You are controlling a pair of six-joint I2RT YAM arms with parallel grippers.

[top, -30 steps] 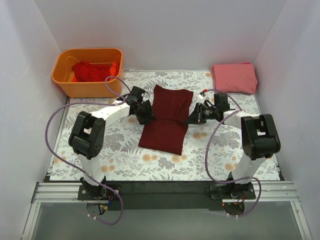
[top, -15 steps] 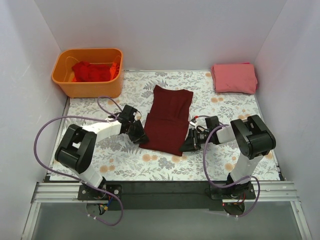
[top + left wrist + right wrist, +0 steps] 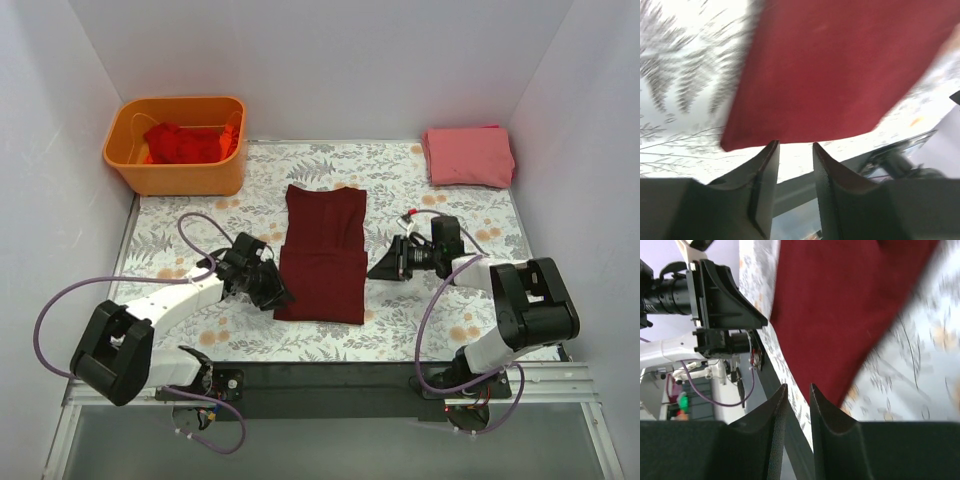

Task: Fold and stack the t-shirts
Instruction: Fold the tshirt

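Observation:
The dark maroon t-shirt (image 3: pixel 323 252) lies flat on the patterned table as a long folded rectangle. My left gripper (image 3: pixel 276 291) is low beside the shirt's near left edge. In the left wrist view it (image 3: pixel 794 144) is open and holds nothing, with the maroon shirt (image 3: pixel 840 70) just beyond the tips. My right gripper (image 3: pixel 384 267) sits to the shirt's right, apart from it. The right wrist view shows it (image 3: pixel 798 386) slightly open and empty, the maroon shirt (image 3: pixel 850 300) ahead. A folded salmon-pink shirt (image 3: pixel 468 156) rests at the back right. Red shirts (image 3: pixel 180 142) lie bunched in the bin.
The orange plastic bin (image 3: pixel 170 180) stands at the back left corner. White walls close the table on three sides. A black rail (image 3: pixel 330 378) runs along the near edge by the arm bases. Purple cables loop beside both arms.
The shirt was drawn toward the near edge and a little left, and now lies flat. Both grippers have let go; the right one has shifted a little toward the near edge and the left one has moved nearer.

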